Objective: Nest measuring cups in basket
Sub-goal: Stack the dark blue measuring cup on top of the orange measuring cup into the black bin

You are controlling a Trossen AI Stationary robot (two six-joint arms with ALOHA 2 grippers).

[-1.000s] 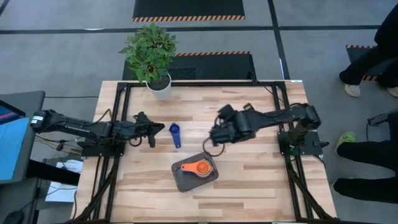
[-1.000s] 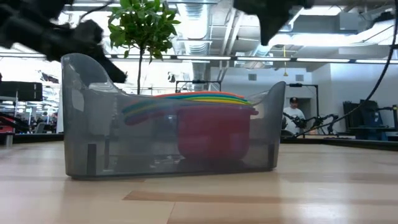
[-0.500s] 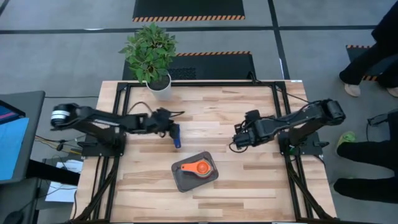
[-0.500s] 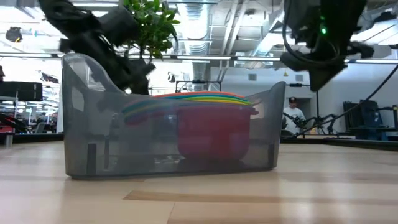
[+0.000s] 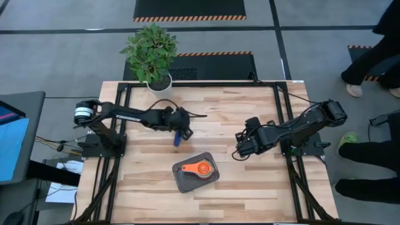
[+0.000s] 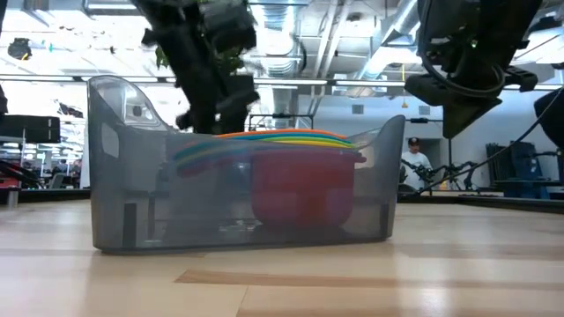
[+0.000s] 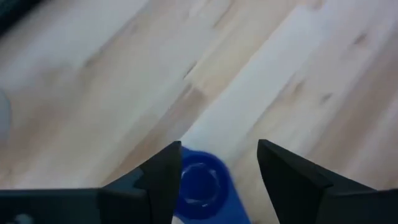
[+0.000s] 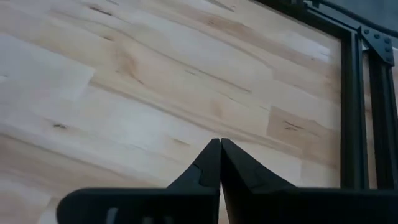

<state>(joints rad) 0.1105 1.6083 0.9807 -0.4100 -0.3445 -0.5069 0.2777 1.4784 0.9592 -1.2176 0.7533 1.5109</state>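
Note:
A dark blue measuring cup [image 5: 177,139] lies on the table left of centre. Its round bowl [image 7: 200,185] shows between the open fingers of my left gripper [image 7: 219,147], which hangs just above it [image 5: 185,129]; I see no touch. The grey basket [image 5: 181,178] stands near the table's middle. It holds a stack of nested cups with orange on top [image 5: 199,169] and red at the bottom [image 6: 304,189]. My right gripper [image 5: 240,149] is shut and empty, right of the basket.
A white pot with a green plant [image 5: 159,87] stands at the table's far edge. Black frame rails [image 8: 351,106] run along the table's sides. People stand beyond the right edge [image 5: 375,56]. Bare wood lies around the basket.
My left gripper has gone toward the table's right edge and come over the blue cup, which has stayed in place. My right gripper has drawn back from above the basket toward the table's right edge and a little toward the near edge.

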